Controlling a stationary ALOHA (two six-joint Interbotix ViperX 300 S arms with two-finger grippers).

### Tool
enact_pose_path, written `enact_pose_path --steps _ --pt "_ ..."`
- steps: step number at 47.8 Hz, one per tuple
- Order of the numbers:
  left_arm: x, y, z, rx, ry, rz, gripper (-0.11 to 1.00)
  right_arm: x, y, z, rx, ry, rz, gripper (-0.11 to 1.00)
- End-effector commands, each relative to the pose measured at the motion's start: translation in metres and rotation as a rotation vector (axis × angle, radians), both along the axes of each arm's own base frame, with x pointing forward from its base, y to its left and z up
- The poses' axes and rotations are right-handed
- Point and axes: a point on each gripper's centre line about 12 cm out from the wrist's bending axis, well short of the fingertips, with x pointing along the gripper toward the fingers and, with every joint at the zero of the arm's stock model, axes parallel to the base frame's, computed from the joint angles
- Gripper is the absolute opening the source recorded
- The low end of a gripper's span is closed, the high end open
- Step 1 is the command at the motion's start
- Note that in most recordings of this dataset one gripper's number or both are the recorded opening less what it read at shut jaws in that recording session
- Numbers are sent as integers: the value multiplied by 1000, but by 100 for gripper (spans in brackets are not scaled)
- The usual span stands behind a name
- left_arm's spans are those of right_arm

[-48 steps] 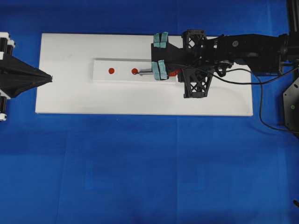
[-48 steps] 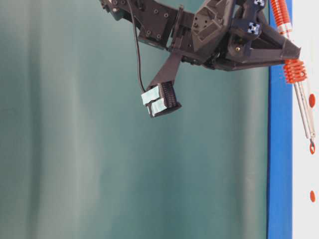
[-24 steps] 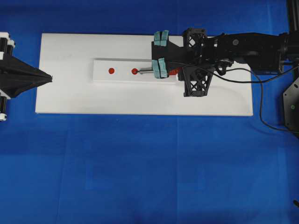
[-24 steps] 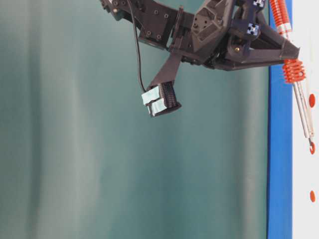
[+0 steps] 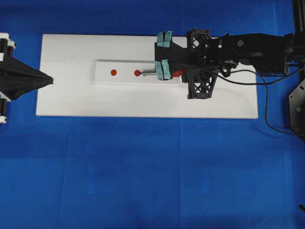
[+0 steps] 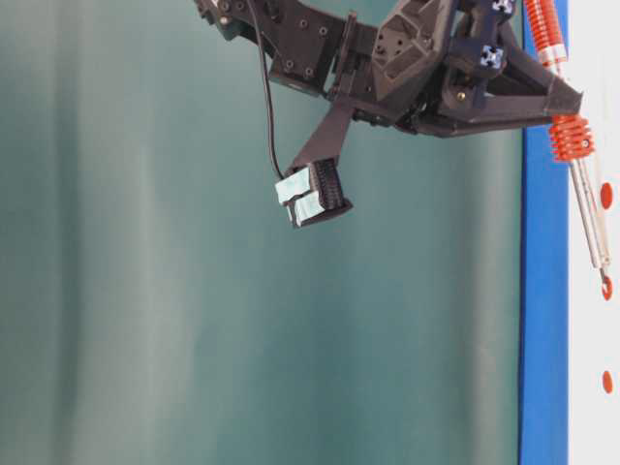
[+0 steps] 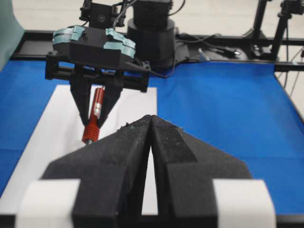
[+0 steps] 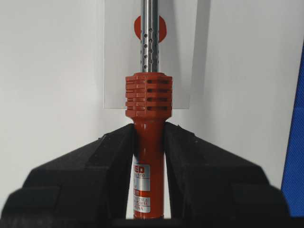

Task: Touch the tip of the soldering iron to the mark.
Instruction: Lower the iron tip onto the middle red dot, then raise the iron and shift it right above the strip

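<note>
My right gripper (image 8: 148,137) is shut on the red-orange handle of the soldering iron (image 8: 148,97). Its silver shaft (image 5: 150,73) points left along a white strip (image 5: 124,79). The tip sits on a red mark (image 5: 137,73); in the table-level view the tip (image 6: 604,281) overlaps that mark. In the right wrist view the shaft crosses another mark (image 8: 162,29) and the tip runs out of frame. A second red mark (image 5: 113,72) lies further left. My left gripper (image 5: 51,79) rests shut and empty at the board's left edge, its jaws (image 7: 150,119) closed together.
The strip lies on a white board (image 5: 71,98) on the blue table cover. The iron's black cord (image 5: 248,82) trails right off the board. The right arm (image 5: 248,47) spans the board's upper right. A third red mark (image 6: 606,195) shows beside the shaft.
The right gripper and iron shifted very slightly a second ago, then held still. The tip stays on the same mark. The left arm has not moved.
</note>
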Motion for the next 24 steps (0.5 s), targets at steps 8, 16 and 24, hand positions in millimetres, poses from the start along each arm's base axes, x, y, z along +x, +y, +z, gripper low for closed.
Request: enact_pose_path --steps 8,16,24 --pt "1 0 5 0 -15 -2 2 6 -1 11 -6 -38 0 6" --pt "1 0 5 0 -17 -2 2 7 -1 13 -6 -43 -2 6" --pt "1 0 5 0 -15 -2 2 6 -2 34 -18 -70 -1 6"
